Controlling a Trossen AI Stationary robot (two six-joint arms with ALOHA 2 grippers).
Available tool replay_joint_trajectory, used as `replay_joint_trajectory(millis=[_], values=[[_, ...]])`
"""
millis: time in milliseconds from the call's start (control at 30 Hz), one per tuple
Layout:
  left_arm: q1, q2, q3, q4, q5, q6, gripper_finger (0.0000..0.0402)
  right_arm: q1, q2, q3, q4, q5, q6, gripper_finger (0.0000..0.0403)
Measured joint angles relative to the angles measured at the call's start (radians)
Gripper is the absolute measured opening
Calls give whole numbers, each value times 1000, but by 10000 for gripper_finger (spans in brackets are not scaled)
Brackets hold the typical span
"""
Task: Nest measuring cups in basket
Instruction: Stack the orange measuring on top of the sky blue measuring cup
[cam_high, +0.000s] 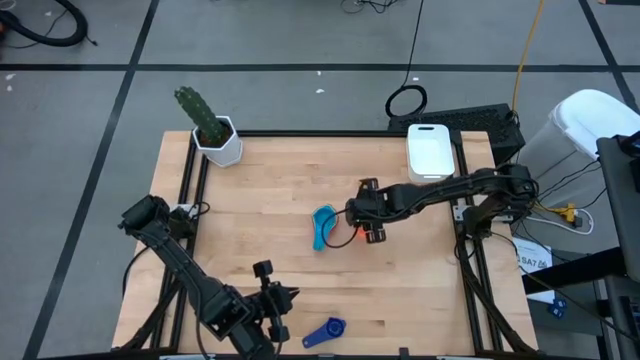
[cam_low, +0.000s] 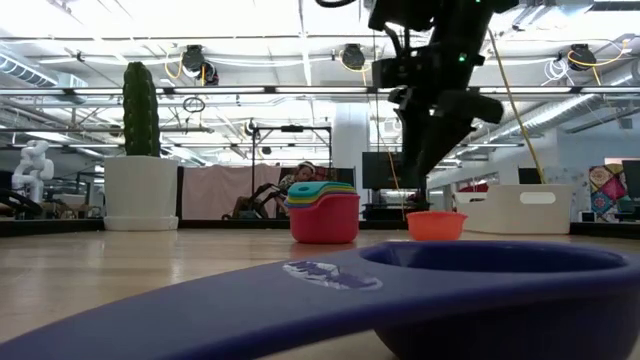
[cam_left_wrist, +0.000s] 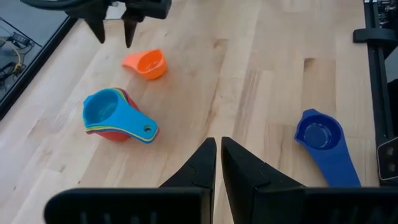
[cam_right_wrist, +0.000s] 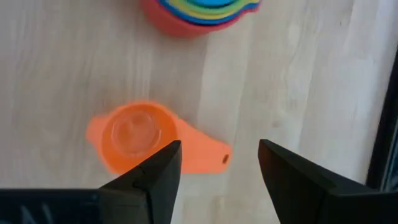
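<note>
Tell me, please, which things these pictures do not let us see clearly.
- Orange cup, high view: mostly covered by the right gripper above it.
- Nested stack, left wrist view: the light blue cup on top hides how many cups lie under it.
- Dark blue cup, low view: so near the camera that its edges are cut off.
- Basket, low view: only its white side shows; contents cannot be told.

Dark blue cup (cam_low: 400, 295) is seen close up in front. Beyond it, cup stack (cam_low: 324, 212) and orange cup (cam_low: 436, 225) are set apart; right gripper (cam_low: 440, 130) is hung above orange cup.
</note>
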Motion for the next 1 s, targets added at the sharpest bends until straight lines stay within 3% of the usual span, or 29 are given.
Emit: replay_joint_trajectory(millis=[300,433,667,1000], values=[[0,0,0,1,0,-4,30,-7,-1,-46,-100,-57,358,203],[0,0,0,3,0,-3,30,-7,0,-116,-123,-110,445,203],[0,0,0,3,0,3,30,-7,0,-225,-48,-136,519,203],[1,0,0,3,0,5,31,-8,0,-158,-92,-154,520,203]])
